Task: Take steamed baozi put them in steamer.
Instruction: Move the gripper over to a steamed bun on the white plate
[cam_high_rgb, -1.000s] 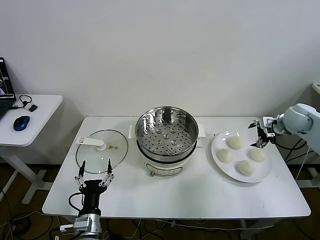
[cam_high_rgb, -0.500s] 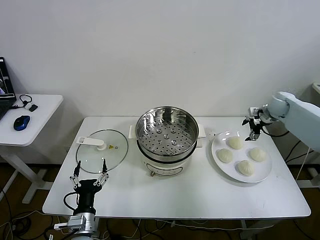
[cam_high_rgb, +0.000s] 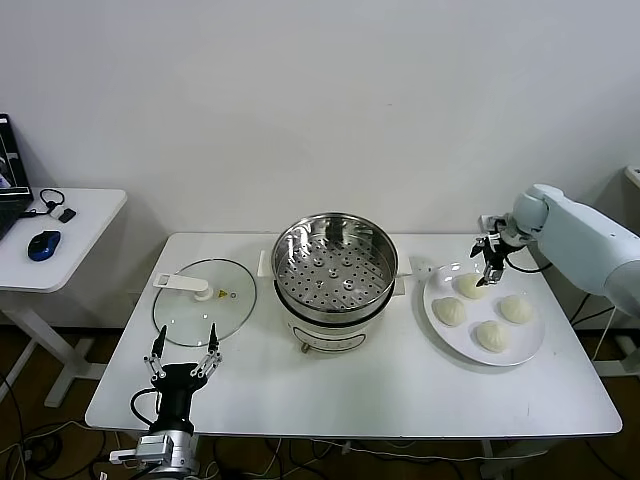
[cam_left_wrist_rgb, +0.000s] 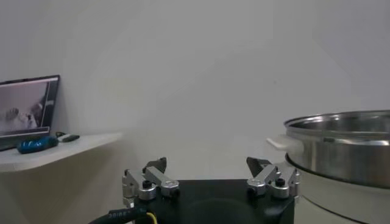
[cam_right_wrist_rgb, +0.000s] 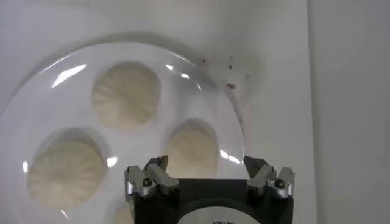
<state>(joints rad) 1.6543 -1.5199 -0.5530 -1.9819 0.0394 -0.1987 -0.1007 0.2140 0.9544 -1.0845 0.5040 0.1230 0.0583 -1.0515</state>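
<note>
Four cream-white baozi lie on a white plate (cam_high_rgb: 440, 285) at the right: one at the far side (cam_high_rgb: 470, 286), one left (cam_high_rgb: 450, 311), one right (cam_high_rgb: 516, 309), one near (cam_high_rgb: 491, 335). My right gripper (cam_high_rgb: 491, 267) hangs open and empty just above the far baozi, which shows right before its jaws in the right wrist view (cam_right_wrist_rgb: 193, 148). The steel steamer (cam_high_rgb: 334, 262) with its perforated tray stands at the table's middle, with no baozi in it. My left gripper (cam_high_rgb: 183, 350) is open and empty at the table's front left.
A flat glass lid (cam_high_rgb: 203, 303) lies left of the steamer, just beyond the left gripper. A side table (cam_high_rgb: 70, 235) with a blue mouse stands at far left. The steamer's rim shows in the left wrist view (cam_left_wrist_rgb: 341, 131).
My right gripper has moved left from over the plate's right side to above the far baozi. The left gripper has shifted slightly at the front edge.
</note>
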